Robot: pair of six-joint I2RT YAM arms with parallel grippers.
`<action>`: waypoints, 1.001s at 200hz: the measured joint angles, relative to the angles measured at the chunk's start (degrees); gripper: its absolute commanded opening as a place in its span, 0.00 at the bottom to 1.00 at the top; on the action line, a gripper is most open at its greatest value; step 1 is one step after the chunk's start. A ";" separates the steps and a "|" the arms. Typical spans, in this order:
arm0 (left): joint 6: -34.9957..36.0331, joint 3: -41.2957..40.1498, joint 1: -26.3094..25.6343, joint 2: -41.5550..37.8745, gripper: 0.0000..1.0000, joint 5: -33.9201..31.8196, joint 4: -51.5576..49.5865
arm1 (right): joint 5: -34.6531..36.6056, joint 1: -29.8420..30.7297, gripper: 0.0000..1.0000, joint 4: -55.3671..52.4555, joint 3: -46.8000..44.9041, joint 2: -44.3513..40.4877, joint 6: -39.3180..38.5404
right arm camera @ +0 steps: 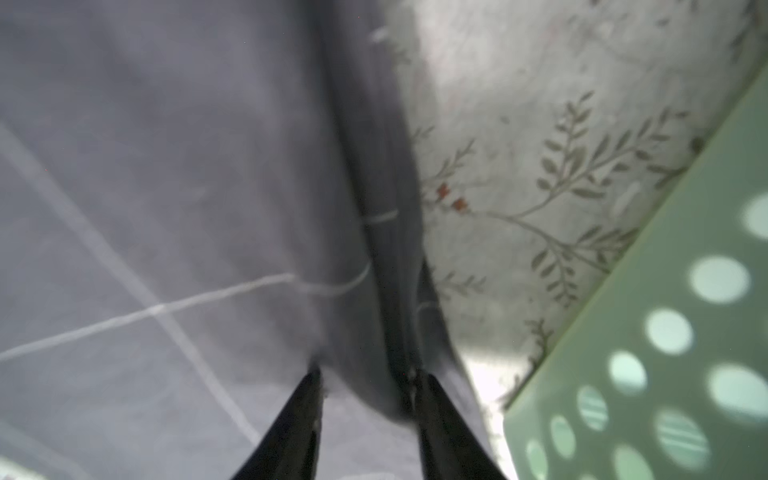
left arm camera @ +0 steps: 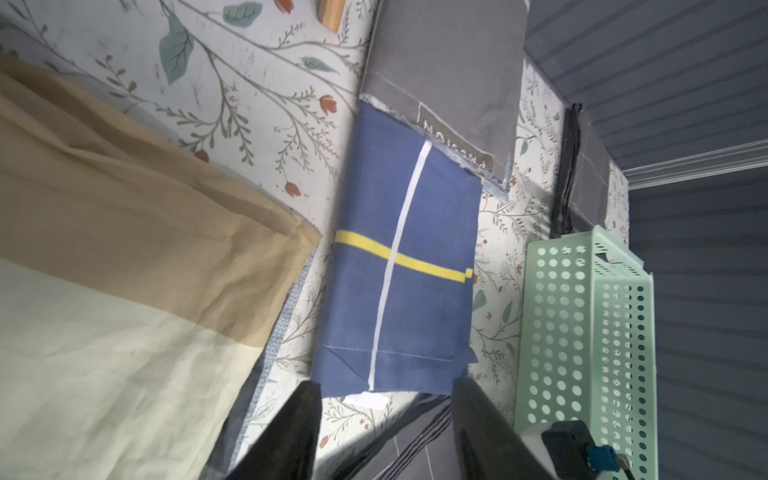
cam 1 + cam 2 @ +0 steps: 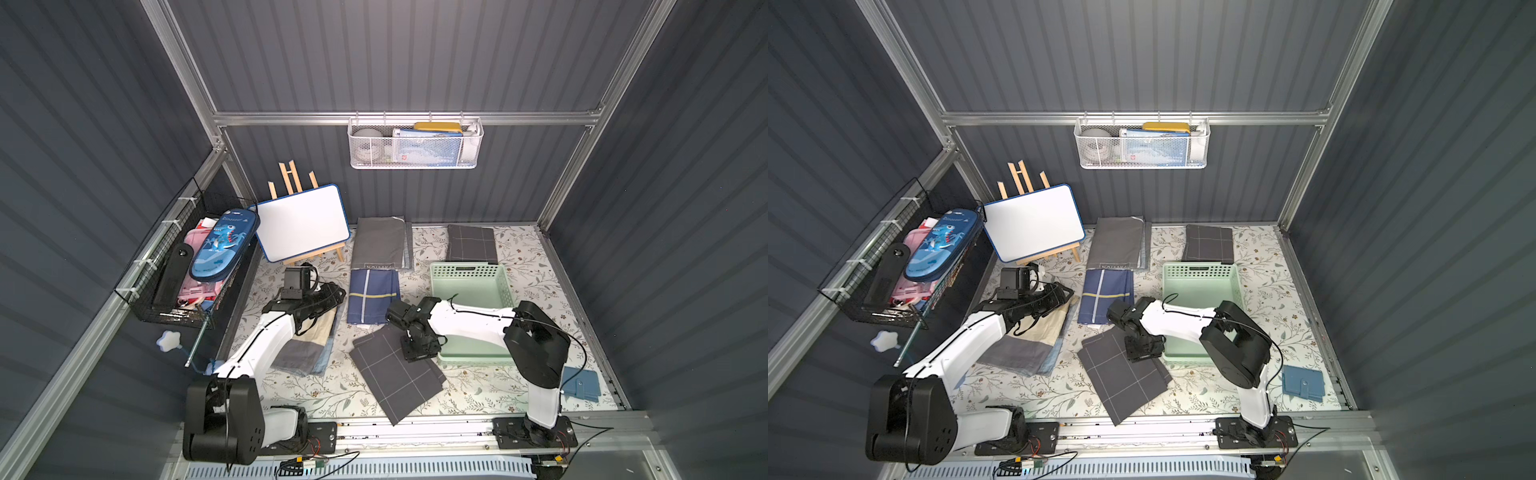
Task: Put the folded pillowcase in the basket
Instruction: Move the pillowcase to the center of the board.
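R gripper (image 1: 372, 376): fingers spread, tips down on the dark grey checked pillowcase (image 3: 395, 370), one each side of its folded edge, cloth humped up btwn them. The wrist view is blurred, so I can't say how hard they press. The pillowcase lies flat and skewed on the floral table cover (image 3: 332, 390), not in the basket; my gripper sits at its 1 o'clock corner. The mint-green basket (image 3: 469, 272) is just beside that corner at 3 o'clock, w/ a thin strip of cover btwn them and the R forearm crossing over its near end.

L gripper (image 2: 386, 388): fingers spread, nothing btwn them. It hangs above the 12 o'clock end of the beige-and-grey cloth (image 3: 307, 349), which is at the pillowcase's 9 o'clock, and points toward the navy striped pillowcase (image 3: 372, 301) at the grey one's 12.

- Further out at 12: plain grey folded cloth (image 3: 380, 245).
- At the basket's 12: a second dark checked cloth (image 3: 471, 243).
- At the basket's 5: blue wallet (image 3: 582, 384).
- Far 10 o'clock: whiteboard (image 3: 303, 222) on an easel.
- 9 o'clock wall: black wire basket (image 3: 166, 299) w/ a dinosaur pencil case (image 3: 224, 245).
- 12 o'clock wall: white mesh basket (image 3: 415, 160).
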 measured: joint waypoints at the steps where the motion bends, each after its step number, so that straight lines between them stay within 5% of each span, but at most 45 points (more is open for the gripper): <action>1: 0.00 0.00 0.00 -0.09 0.55 0.02 0.00 | 0.02 0.02 0.45 0.02 0.00 -0.22 -0.02; 32: -3.63 -1.31 -0.85 -3.54 0.55 2.01 1.01 | 0.83 -0.17 0.54 0.48 2.23 -5.33 -2.54; 70: -12.41 -6.69 -8.96 -5.33 0.55 2.40 1.97 | 0.37 -3.87 0.55 1.90 10.73 6.40 -8.09; 97: -16.52 -10.19 -9.66 -6.51 0.55 2.08 1.70 | -0.68 -6.47 0.54 2.16 11.87 12.35 -10.10; 111: -17.77 -10.88 -9.66 -7.98 0.55 1.90 1.14 | -0.85 -7.13 0.46 2.95 11.98 12.24 -10.51; 125: -18.69 -11.04 -9.66 -9.60 0.55 1.88 1.14 | -1.81 -7.43 0.21 3.28 11.91 12.61 -10.73; 146: -19.58 -11.26 -9.66 -10.71 0.55 1.90 1.33 | -2.89 -7.30 0.00 4.35 11.65 12.48 -10.58; 200: -19.98 -13.09 -9.68 -8.57 0.56 1.99 1.84 | -2.21 -10.54 0.00 8.35 0.74 5.27 -8.76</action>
